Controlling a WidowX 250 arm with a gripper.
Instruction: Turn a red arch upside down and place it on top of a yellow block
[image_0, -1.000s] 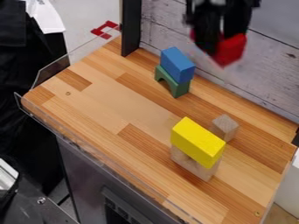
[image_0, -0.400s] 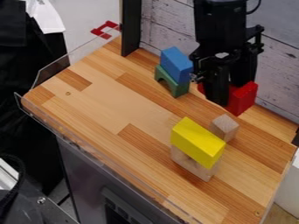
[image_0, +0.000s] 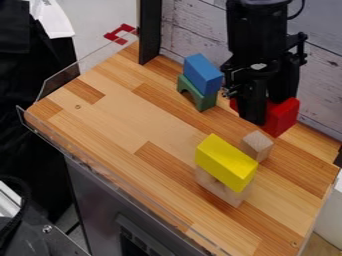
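Note:
My gripper (image_0: 262, 112) hangs at the upper right over the back of the table, shut on the red arch (image_0: 280, 118). Most of the arch's middle is hidden behind the gripper; its right end shows beside the fingers and a sliver shows at the left. Lower down and nearer the front, the yellow block (image_0: 226, 162) lies on top of a natural wood block (image_0: 219, 188). Whether the arch touches the table, I cannot tell.
Just behind the yellow block stands a small wooden cube (image_0: 256, 145), close below the arch. A blue block (image_0: 202, 74) rests on a green arch (image_0: 196, 94) left of the gripper. The wooden tabletop (image_0: 127, 120) has a clear raised edge along its front; a plank wall stands behind.
The gripper has come down from the top edge with the red arch, first a long way, then slightly farther down and right. The blocks on the table have kept their places.

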